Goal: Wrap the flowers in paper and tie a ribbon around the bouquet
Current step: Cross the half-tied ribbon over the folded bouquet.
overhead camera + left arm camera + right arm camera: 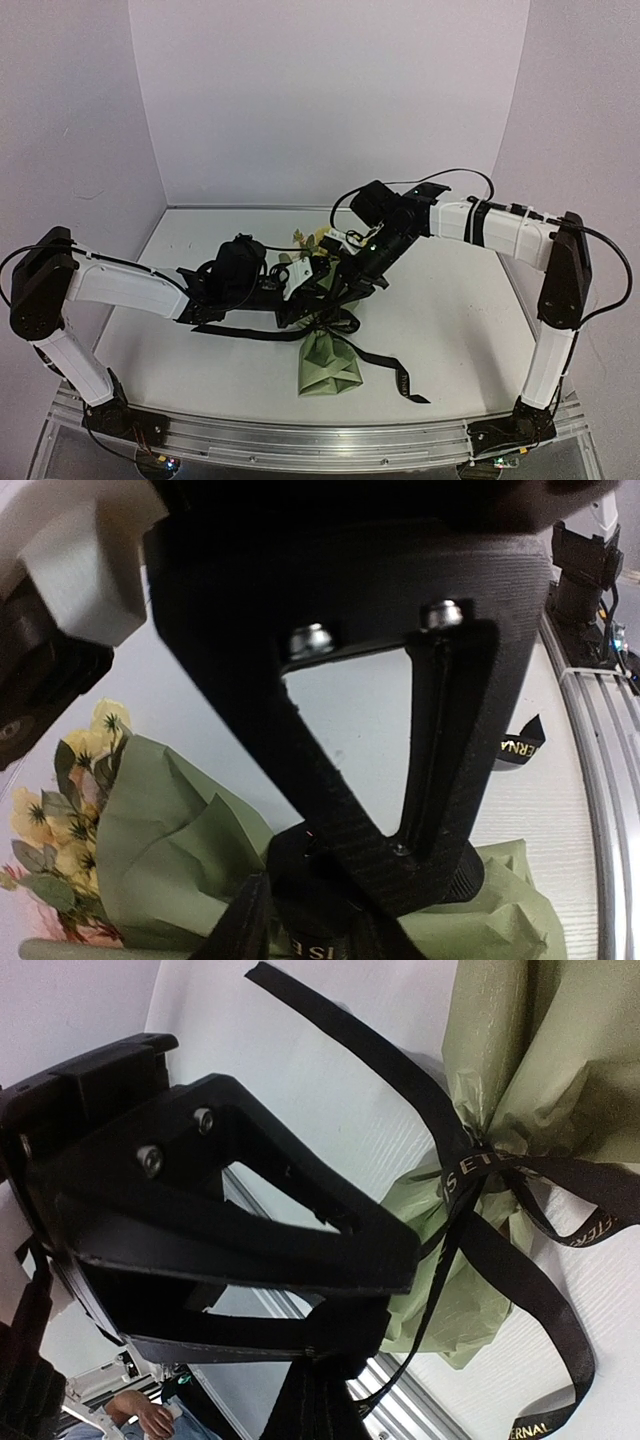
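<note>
The bouquet lies mid-table, its olive-green paper (pixel 325 368) cone pointing toward the front edge and pale yellow flowers (pixel 312 240) at the far end. The black ribbon (pixel 395 372) circles the cone's neck, and its lettered tails trail left and right. My left gripper (pixel 300 290) sits at the neck from the left. In the left wrist view its jaws (pixel 405 865) meet on a bunch of ribbon (pixel 318 942) against the paper (pixel 170 850), beside the flowers (pixel 60 810). My right gripper (pixel 350 1335) is shut on a ribbon strand that runs taut to the knot (pixel 460 1175).
An aluminium rail (pixel 320 448) runs along the table's front edge, close in front of the cone's tip. White walls enclose the back and both sides. A loose ribbon end (pixel 520 750) lies on the white tabletop near the rail. A person's hand (pixel 150 1418) shows beyond the table.
</note>
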You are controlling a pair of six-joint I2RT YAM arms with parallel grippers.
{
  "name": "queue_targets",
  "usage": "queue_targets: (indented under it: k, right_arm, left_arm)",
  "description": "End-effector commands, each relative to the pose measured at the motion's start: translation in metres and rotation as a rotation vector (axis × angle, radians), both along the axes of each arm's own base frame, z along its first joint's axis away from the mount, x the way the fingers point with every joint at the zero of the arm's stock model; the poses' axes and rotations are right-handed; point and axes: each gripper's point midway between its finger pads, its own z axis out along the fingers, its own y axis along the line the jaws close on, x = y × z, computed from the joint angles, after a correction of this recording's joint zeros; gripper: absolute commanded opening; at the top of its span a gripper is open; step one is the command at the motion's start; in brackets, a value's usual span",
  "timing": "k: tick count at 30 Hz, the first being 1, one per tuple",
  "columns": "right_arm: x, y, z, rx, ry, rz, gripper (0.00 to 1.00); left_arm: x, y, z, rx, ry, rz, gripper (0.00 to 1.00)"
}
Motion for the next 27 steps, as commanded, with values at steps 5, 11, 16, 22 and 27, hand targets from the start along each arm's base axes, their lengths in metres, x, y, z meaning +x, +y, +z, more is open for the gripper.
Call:
queue_targets:
  k: [5, 11, 16, 22, 27]
  right_arm:
    - [0.005, -0.002, 0.005, -0.022, -0.092, 0.019, 0.10]
    - [0.008, -0.027, 0.005, -0.033, -0.279, 0.005, 0.39]
    - [0.020, -0.046, -0.005, 0.000, -0.490, -0.065, 0.56]
    - [0.025, -0.041, -0.035, 0.031, -0.658, -0.028, 0.56]
    - [0.026, -0.019, -0.056, 0.091, -0.776, 0.057, 0.55]
  left_arm:
    - [0.001, -0.007, 0.019, -0.063, -0.013, -0.015, 0.00]
    - [0.006, 0.010, 0.018, -0.160, 0.071, 0.108, 0.00]
    - [0.012, 0.023, 0.015, -0.234, 0.156, 0.216, 0.00]
    - [0.015, 0.035, 0.020, -0.300, 0.222, 0.289, 0.00]
    - [0.020, 0.039, 0.021, -0.321, 0.264, 0.340, 0.00]
